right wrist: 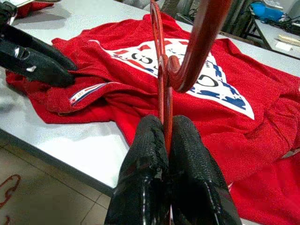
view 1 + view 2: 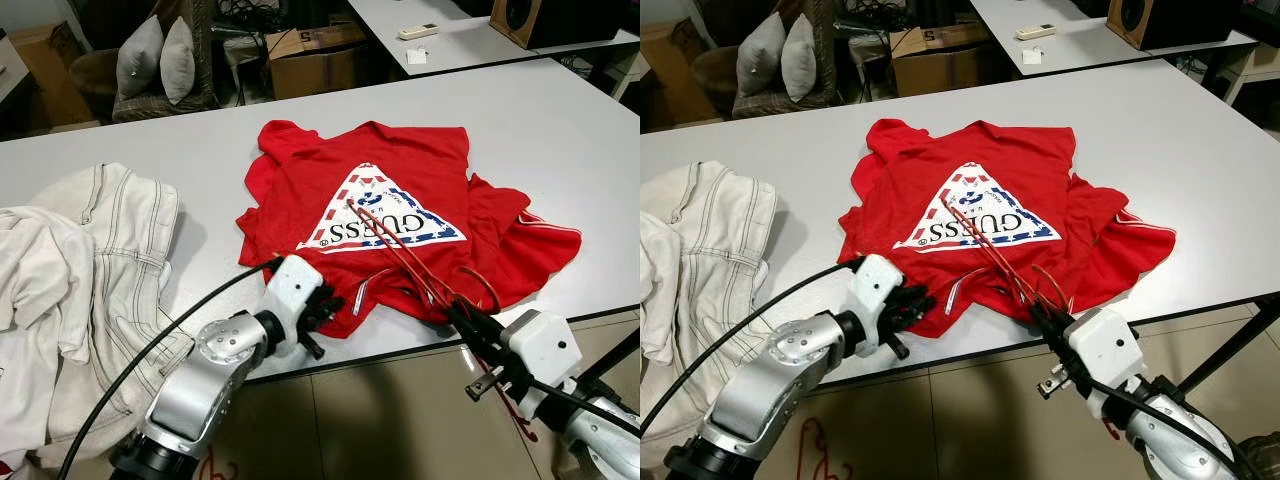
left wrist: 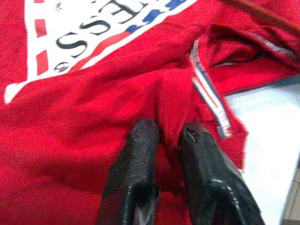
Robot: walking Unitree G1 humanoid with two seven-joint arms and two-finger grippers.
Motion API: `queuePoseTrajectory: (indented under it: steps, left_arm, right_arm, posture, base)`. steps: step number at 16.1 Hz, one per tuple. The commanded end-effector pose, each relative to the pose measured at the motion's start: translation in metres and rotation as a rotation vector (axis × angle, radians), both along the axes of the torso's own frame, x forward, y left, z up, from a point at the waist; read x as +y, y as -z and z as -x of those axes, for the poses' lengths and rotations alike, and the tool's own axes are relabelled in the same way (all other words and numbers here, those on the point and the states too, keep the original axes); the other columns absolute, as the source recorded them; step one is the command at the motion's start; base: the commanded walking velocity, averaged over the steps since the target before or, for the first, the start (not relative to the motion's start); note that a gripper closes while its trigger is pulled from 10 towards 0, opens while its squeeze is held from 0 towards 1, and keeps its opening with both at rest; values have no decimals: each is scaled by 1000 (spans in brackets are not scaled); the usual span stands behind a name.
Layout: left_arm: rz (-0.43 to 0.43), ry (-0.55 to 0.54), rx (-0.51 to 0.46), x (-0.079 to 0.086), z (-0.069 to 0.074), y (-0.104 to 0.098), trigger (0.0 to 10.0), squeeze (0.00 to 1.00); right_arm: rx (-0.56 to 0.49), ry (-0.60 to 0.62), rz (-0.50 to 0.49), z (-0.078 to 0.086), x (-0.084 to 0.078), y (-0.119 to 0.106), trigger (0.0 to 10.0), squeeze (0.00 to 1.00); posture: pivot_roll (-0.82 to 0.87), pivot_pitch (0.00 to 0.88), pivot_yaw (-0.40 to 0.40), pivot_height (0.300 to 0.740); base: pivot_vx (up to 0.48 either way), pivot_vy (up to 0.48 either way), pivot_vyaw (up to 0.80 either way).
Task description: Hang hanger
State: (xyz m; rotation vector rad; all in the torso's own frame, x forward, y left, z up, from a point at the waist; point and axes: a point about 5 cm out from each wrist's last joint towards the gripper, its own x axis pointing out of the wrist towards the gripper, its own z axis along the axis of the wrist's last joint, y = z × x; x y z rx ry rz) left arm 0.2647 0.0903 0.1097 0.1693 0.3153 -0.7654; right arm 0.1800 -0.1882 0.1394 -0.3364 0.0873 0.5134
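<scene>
A red T-shirt [image 2: 380,210] with a white triangle logo lies spread on the white table [image 2: 560,130]. A thin red wire hanger [image 2: 415,265] rests slanted over the shirt, its hook toward the near edge. My right gripper [image 1: 166,140] is shut on the hanger's neck just below the hook [image 1: 197,42], at the table's front edge [image 2: 462,322]. My left gripper [image 3: 166,136] sits at the shirt's collar, its fingers pinching a fold of red cloth.
Cream-white jeans [image 2: 90,280] lie heaped on the table's left part. Behind the table stand a chair with grey cushions [image 2: 160,60], a cardboard box [image 2: 315,55] and a second table [image 2: 450,35]. A tiled floor [image 2: 380,410] lies below the front edge.
</scene>
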Motion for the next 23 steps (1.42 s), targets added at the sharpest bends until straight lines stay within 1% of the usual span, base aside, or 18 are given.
queuePoseTrajectory:
  steps: [1, 4, 5, 6, 7, 9, 10, 12, 15, 16, 18, 19, 20, 21, 22, 23]
  left_arm:
    - [-16, -32, -14, 6, -5, -1, 0, 0]
    - [21, -66, -75, 11, -20, -15, 0, 0]
    - [22, -65, -103, 13, -29, -22, 0, 0]
    - [17, -60, -131, 16, -37, -29, 0, 0]
    - [14, -59, -143, 18, -41, -32, 0, 0]
    - [13, -14, -204, 22, -53, -46, 0, 0]
    - [14, -9, -211, 23, -54, -48, 0, 0]
    - [17, 53, -286, 25, -64, -67, 0, 0]
    - [2, 81, -333, 31, -71, -82, 0, 0]
    - [-8, 77, -354, 37, -75, -87, 0, 0]
    - [8, 96, -360, 38, -75, -90, 0, 0]
    - [33, 153, -360, 34, -70, -94, 0, 0]
    - [41, 177, -359, 32, -68, -95, 0, 0]
    - [41, 220, -358, 30, -63, -95, 0, 0]
    - [18, 272, -351, 28, -59, -92, 0, 0]
    - [15, 273, -350, 28, -59, -91, 0, 0]
  right_arm:
    - [-9, -14, 3, 0, -1, -2, 10000, 0]
    - [-19, -49, 12, 3, -5, -8, 10000, 0]
    - [-20, -64, 23, 5, -9, -12, 10000, 0]
    - [-20, -77, 40, 7, -13, -16, 10000, 0]
    - [-22, -83, 48, 8, -15, -18, 10000, 0]
    - [-26, -118, 98, 9, -21, -26, 10000, 0]
    - [-27, -123, 105, 10, -22, -27, 10000, 0]
    - [-30, -192, 140, 7, -22, -34, 10000, 0]
    - [-15, -276, 167, 8, -18, -38, 10000, 0]
    - [0, -297, 189, 12, -20, -39, 10000, 0]
    - [5, -288, 202, 12, -23, -39, 10000, 0]
    - [-13, -275, 220, 6, -24, -41, 10000, 0]
    - [-23, -273, 226, 4, -24, -41, 10000, 0]
    - [-36, -268, 236, -1, -23, -43, 10000, 0]
    - [-52, -266, 265, -8, -25, -48, 10000, 0]
    - [-54, -270, 269, -8, -25, -49, 10000, 0]
  posture:
    - [5, 65, 111, 740]
    - [1, 63, 114, 740]
    - [-2, 63, 118, 740]
    - [-5, 63, 123, 740]
    - [-6, 61, 127, 740]
    - [-10, 55, 137, 740]
    - [-12, 51, 141, 740]
    - [-14, 38, 146, 740]
    - [-12, 21, 144, 740]
    - [-14, 5, 128, 740]
    - [-21, 1, 129, 740]
    - [-27, 0, 130, 740]
    - [-27, 0, 130, 740]
    - [-27, 0, 127, 740]
    - [-30, 0, 121, 740]
    - [-30, 0, 121, 740]
  base:
    - [0, 0, 0]
    - [0, 0, 0]
    - [0, 0, 0]
    - [0, 0, 0]
    - [0, 0, 0]
    - [0, 0, 0]
    - [0, 0, 0]
    - [0, 0, 0]
    - [0, 0, 0]
    - [0, 0, 0]
    - [0, 0, 0]
    - [0, 0, 0]
    - [0, 0, 0]
    - [0, 0, 0]
    - [0, 0, 0]
    - [0, 0, 0]
